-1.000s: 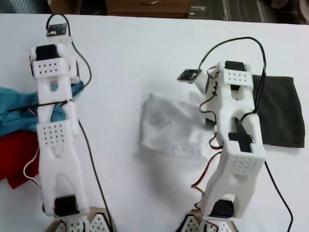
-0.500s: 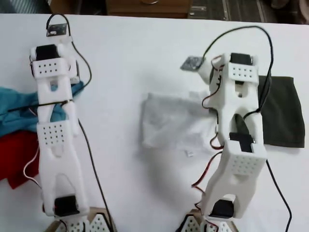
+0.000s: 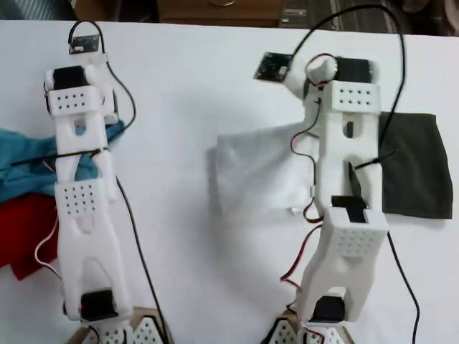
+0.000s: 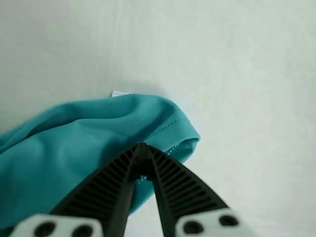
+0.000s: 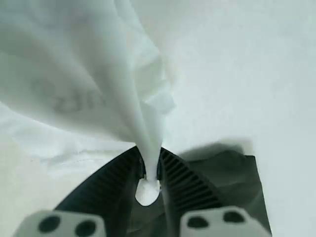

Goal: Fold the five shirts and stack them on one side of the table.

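- Tabletop point(image 3: 208, 64): white and smooth. It carries all the cloth we can see, four shirts of the five. We expect fabric to slide easily on it when dragged.
- White shirt point(image 3: 258, 175): one bunched edge is pinched in the right end effector, and the cloth rises to it in a taut ridge point(image 5: 89, 74). The rest lies flat on the tabletop, trailing from that end effector toward the left arm's side. We judge it thin, limp and light, so it will sag and crease wherever it is unsupported. A corner or hem is the better hold, since a mid-panel pinch only bunches it.
- Dark grey shirt point(image 3: 412, 168): lies flat under and just past the right end effector point(image 5: 227, 168), on the side away from the left arm. It looks already folded and could serve as the base of the stack.
- Teal shirt point(image 4: 74, 143): crumpled, directly below the left end effector's tips, with a stitched hem showing. It looks soft and slightly stretchy, and we judge that hem the natural place to take hold.
- Red shirt point(image 3: 25, 229): heaped beside the teal one, nearer the left arm's base than its end effector, and unfolded.
- Right end effector point(image 5: 149, 165): clamped on the white shirt's gathered edge, with a small nub of cloth poking through behind the jaws.
- Left end effector point(image 4: 142, 150): jaws closed together above the teal shirt. We see no cloth between them.
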